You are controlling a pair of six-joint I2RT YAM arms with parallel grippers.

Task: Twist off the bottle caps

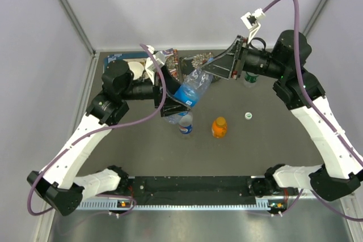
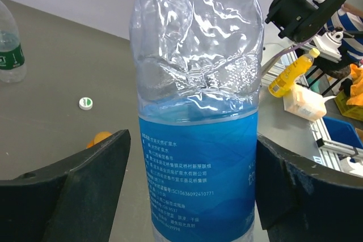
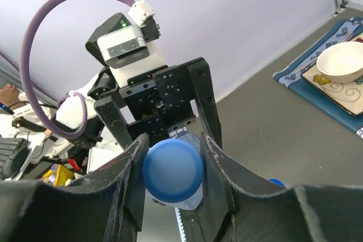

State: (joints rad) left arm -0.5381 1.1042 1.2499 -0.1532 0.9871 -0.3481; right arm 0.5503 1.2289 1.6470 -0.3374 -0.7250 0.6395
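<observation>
The blue-tinted bottle (image 1: 190,90) hangs tilted above the table between both arms. Its blue label (image 2: 198,157) fills the left wrist view. My left gripper (image 1: 172,105) stands open around the bottle's body: the right finger (image 2: 289,196) touches the label, while the left finger (image 2: 96,185) shows a narrow gap. My right gripper (image 3: 173,171) is shut on the bottle's blue cap (image 3: 172,169). On the table stand the blue-red labelled bottle (image 1: 185,123), the short orange bottle (image 1: 219,127) and, behind the right arm, the green-labelled bottle (image 2: 10,49).
A loose white cap (image 1: 248,115) lies on the table right of the orange bottle. A white bowl (image 3: 340,63) on a blue placemat (image 1: 122,59) sits at the back left, with a brown spiky object (image 1: 199,60) beside it. Grey walls close the back and sides.
</observation>
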